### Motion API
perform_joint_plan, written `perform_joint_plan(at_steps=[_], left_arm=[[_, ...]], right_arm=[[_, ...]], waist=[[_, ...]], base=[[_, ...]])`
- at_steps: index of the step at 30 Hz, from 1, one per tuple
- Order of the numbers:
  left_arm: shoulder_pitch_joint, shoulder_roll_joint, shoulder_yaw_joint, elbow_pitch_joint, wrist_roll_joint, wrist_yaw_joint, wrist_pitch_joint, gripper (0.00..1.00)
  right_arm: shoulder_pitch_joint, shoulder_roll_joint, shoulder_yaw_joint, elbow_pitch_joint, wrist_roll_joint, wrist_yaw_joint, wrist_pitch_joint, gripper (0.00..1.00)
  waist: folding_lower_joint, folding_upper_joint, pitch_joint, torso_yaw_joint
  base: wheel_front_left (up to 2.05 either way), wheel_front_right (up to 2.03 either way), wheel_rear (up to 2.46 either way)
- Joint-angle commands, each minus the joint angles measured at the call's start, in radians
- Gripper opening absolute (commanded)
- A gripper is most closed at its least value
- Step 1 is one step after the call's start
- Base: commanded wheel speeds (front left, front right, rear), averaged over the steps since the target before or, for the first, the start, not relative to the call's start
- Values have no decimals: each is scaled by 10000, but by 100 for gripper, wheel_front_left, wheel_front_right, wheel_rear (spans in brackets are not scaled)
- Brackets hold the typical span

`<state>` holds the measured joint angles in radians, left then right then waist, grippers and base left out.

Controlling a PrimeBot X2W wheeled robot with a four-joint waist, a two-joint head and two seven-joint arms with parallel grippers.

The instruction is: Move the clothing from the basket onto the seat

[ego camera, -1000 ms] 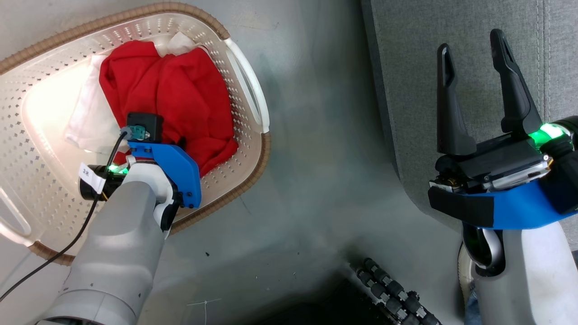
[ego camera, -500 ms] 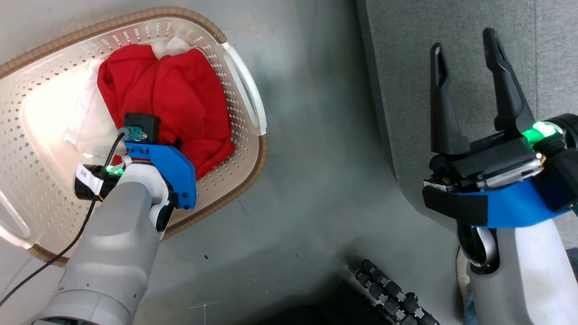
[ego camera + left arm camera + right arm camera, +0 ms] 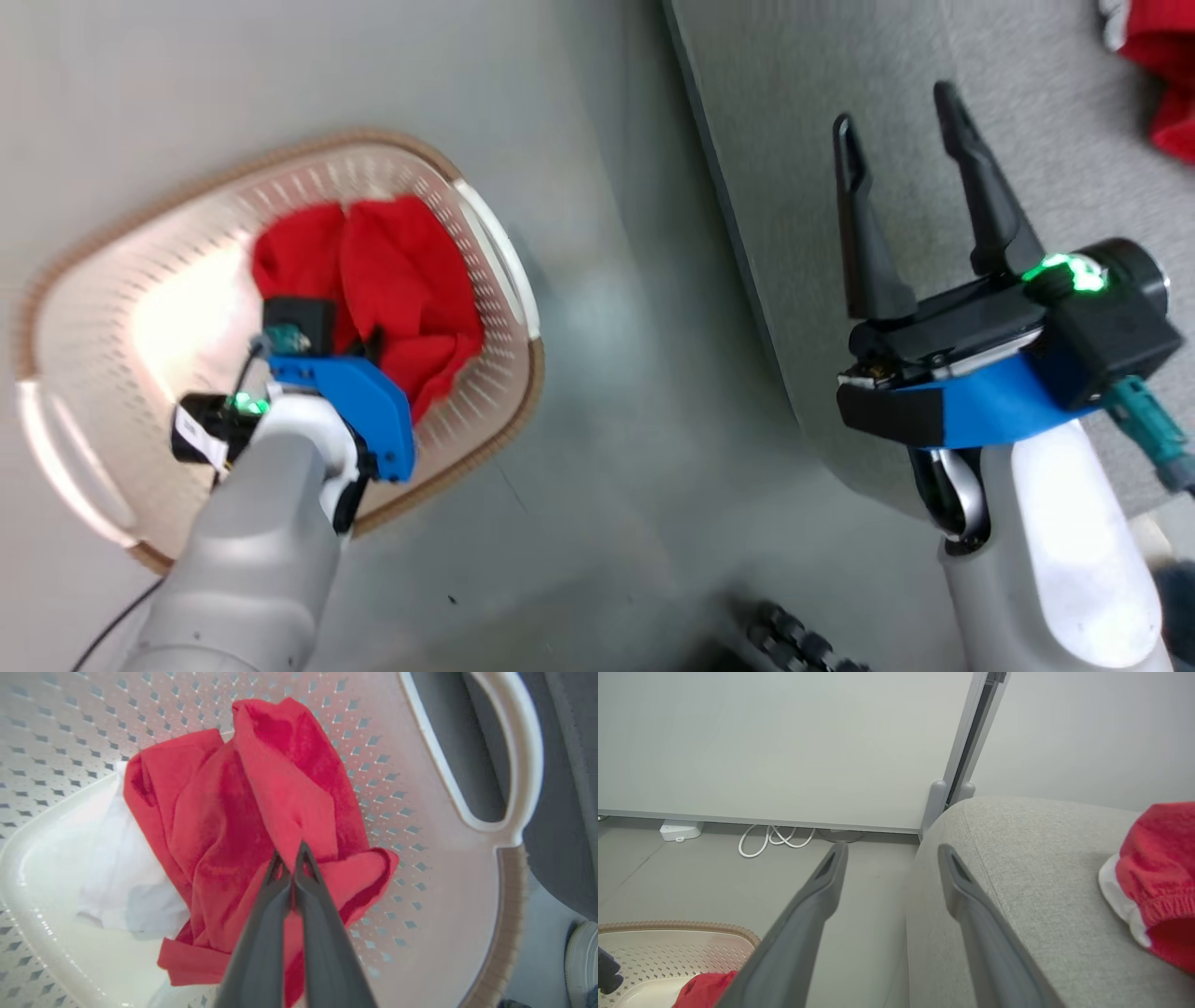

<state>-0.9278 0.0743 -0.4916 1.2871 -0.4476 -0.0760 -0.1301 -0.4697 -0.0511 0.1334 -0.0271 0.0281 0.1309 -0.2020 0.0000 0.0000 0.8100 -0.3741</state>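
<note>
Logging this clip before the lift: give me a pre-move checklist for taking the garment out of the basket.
1. Left hand shut on red garment: ok.
2. Garment out of basket: not ok, lies inside.
3. Grip depth: cannot tell, only a fold looks pinched.
4. Right hand open, empty: ok.
5. Seat bare beside second garment: ok.

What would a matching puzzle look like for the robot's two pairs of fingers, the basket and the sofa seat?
1 left fingers
2 right fingers
3 basket
4 seat

A spread apart, holding nothing
B on the floor, crumpled red garment inside
C shut on the crumpled red garment
D second red garment lies on it

Pairs: 1-C, 2-A, 3-B, 4-D
</note>
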Motion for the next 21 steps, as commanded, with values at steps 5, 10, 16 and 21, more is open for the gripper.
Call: perform_joint_plan(at_steps=[5, 10, 16, 21], left_arm=[[714, -179, -342, -71, -41, -241, -346, 0], [1347, -254, -1099, -952, -374, -448, -213, 0], [1849, -240, -2508, -2481, -1101, -495, 101, 0], [1765, -229, -3543, -3515, -1685, -400, 100, 0]], right_arm=[[586, 3, -137, 355, -508, -3, 380, 100], [1314, -25, -413, 498, -852, -5, 810, 100], [2180, -32, -502, 513, -781, -3, 1241, 100], [2894, -20, -521, 524, -682, -3, 1516, 100]], waist=[[0, 0, -2571, 1258], [0, 0, -4211, 2117], [0, 0, -5879, 2852], [0, 0, -6914, 3324]], base=[[0, 0, 0], [0, 0, 0], [0, 0, 0], [0, 0, 0]])
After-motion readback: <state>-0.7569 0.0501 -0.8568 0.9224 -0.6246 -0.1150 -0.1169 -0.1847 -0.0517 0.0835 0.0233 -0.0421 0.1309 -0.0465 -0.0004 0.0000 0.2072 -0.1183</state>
